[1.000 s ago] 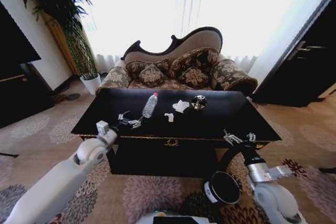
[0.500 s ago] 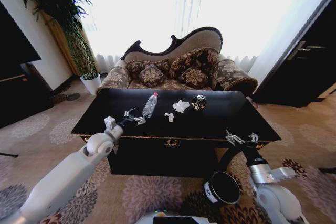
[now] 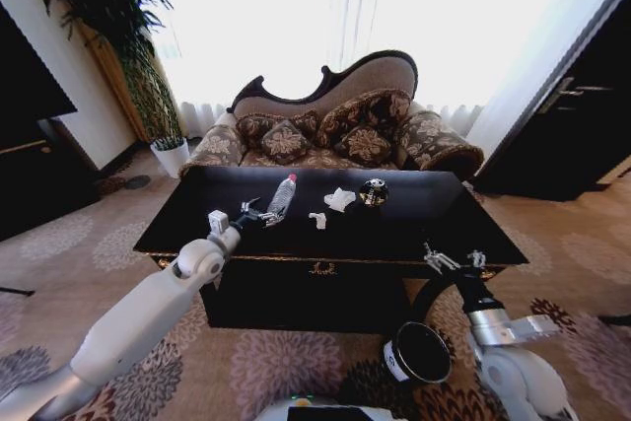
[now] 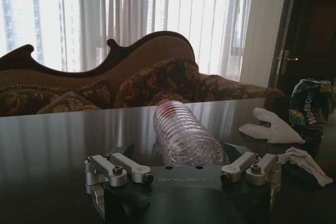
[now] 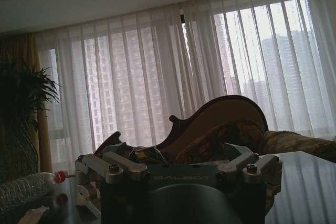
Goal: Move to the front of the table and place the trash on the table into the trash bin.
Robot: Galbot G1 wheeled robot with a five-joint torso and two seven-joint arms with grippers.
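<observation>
On the glossy black table (image 3: 424, 229) lies the trash: a crumpled white tissue (image 3: 340, 199), a smaller paper scrap (image 3: 317, 219) and a dark crushed can (image 3: 373, 191). A clear plastic bottle (image 3: 282, 196) with a red cap lies to their left. My left gripper (image 3: 254, 212) is open just short of the bottle's base (image 4: 184, 135), one finger (image 4: 118, 167) to each side. In the left wrist view the tissue (image 4: 270, 126), scrap (image 4: 307, 159) and can (image 4: 310, 103) are to the right of the bottle. My right gripper (image 3: 454, 260) hangs open at the table's front right edge. The trash bin (image 3: 419, 352) stands on the carpet below it.
An ornate sofa (image 3: 335, 120) stands behind the table before bright curtained windows. A potted plant (image 3: 148, 66) is at the back left, dark furniture (image 3: 30, 145) at the far left, a dark door (image 3: 577, 115) at the right. Patterned carpet surrounds the table.
My left arm has reached forward over the table, bringing its open gripper up to the bottle's base. The right arm has barely moved.
</observation>
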